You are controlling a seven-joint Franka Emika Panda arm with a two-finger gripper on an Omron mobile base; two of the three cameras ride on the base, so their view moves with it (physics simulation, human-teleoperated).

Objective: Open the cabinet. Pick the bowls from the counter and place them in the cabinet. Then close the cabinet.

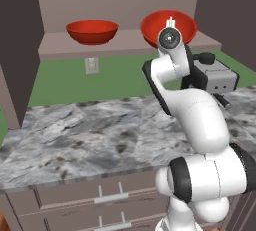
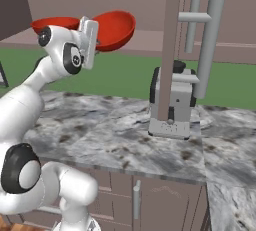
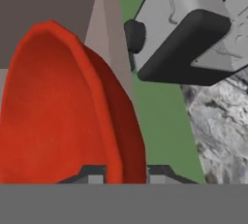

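Cabinet point(image 1: 125, 45) stands open. One red bowl point(image 1: 92, 31) sits flat on the bottom shelf, left of centre. The gripper point(image 3: 126, 172) is clamped on the rim of the second red bowl point(image 1: 150, 30), held tilted at the shelf's front right edge. The coffee machine point(image 2: 172, 102) stands on the marbled counter point(image 1: 90, 140) near its right end.

Arm point(image 1: 200, 120): glossy white rounded shells, dark bands at joints. Wrist: grey circular cap w/ dark centre. Gripper point(image 3: 126, 174): small dark finger tips. No cables visible.
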